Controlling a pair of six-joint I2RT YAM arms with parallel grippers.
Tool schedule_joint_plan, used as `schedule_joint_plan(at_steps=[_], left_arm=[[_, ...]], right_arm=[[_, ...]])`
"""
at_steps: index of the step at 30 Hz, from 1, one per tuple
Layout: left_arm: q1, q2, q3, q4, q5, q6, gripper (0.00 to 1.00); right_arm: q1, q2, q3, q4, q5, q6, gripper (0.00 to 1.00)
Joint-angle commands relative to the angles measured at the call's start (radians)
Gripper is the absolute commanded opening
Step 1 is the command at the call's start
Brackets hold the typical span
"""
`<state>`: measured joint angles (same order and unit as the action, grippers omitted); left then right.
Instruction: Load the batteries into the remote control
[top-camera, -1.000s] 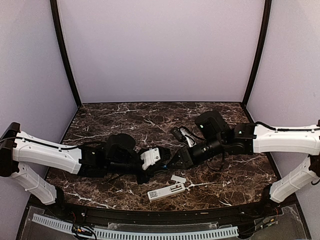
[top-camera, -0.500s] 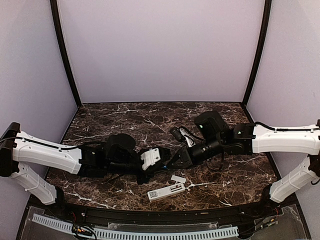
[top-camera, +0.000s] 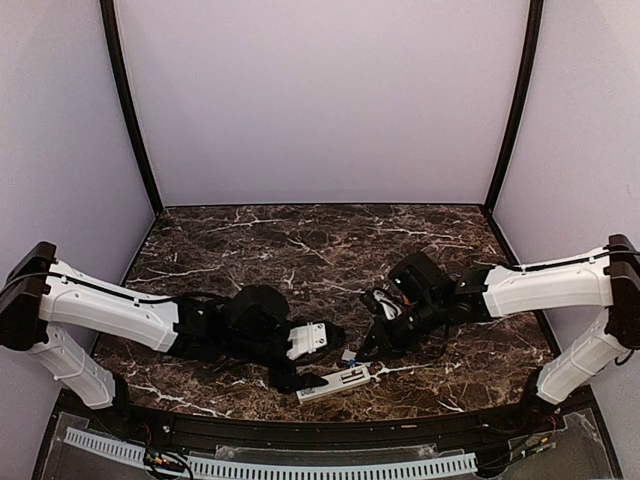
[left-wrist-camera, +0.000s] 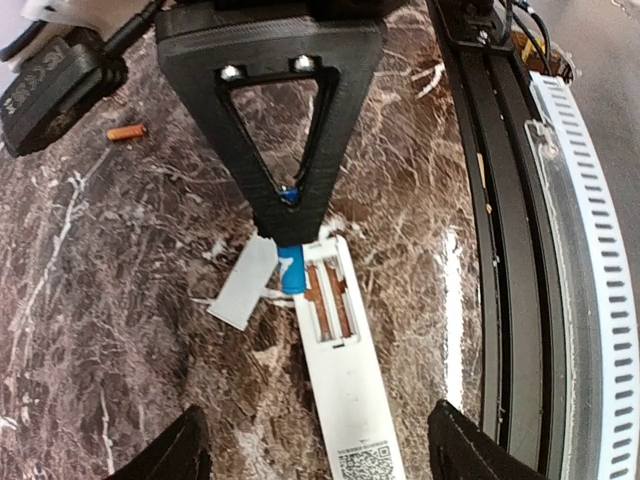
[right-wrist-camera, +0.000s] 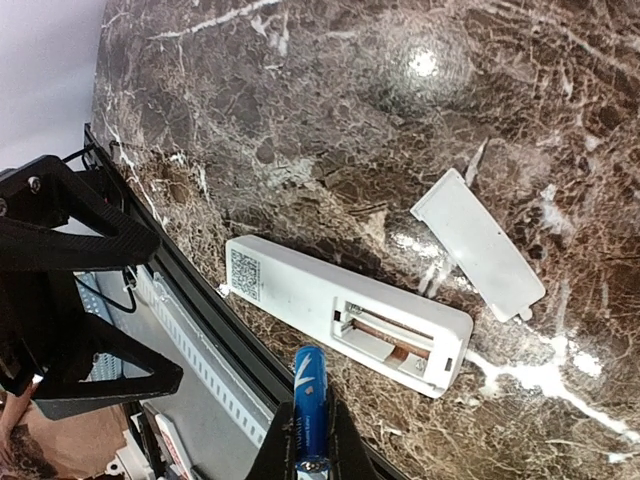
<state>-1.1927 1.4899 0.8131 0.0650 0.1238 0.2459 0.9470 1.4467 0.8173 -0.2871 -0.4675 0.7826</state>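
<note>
One blue battery (right-wrist-camera: 310, 385), clamped in the right end effector (right-wrist-camera: 307, 450), angles toward the remote control (right-wrist-camera: 295, 285) recess (right-wrist-camera: 385, 335) for seating; the left end effector (left-wrist-camera: 330, 445) gapes, perhaps bracing.

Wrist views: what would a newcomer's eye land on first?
A blue battery pinched in the right gripper hangs at the end of the open battery recess of the white remote control, which lies back up near the marble table's front edge. Its loose battery cover lies beside it, and the open left gripper sits at its sticker end. An orange battery lies apart on the marble.
</note>
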Motion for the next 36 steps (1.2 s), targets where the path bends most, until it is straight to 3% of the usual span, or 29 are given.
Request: schedule_joint_plan(at_steps=[1, 12, 20, 36], left_arm=[[-0.019, 0.068, -0.027, -0.04, 0.026, 0.0, 0.75], [-0.019, 0.188, -0.023, 0.028, -0.024, -0.005, 0.76], [-0.022, 0.239, -0.019, 0.019, -0.021, -0.022, 0.69], [-0.027, 0.278, -0.011, 0.011, 0.015, -0.058, 0.21]], right_arm=[[-0.001, 0.048, -0.028, 0.086, -0.046, 0.034, 0.0], [-0.002, 0.107, -0.096, 0.194, -0.069, 0.08, 0.0], [-0.002, 0.136, -0.113, 0.24, -0.062, 0.095, 0.0], [-0.005, 0.161, -0.143, 0.283, -0.033, 0.111, 0.0]])
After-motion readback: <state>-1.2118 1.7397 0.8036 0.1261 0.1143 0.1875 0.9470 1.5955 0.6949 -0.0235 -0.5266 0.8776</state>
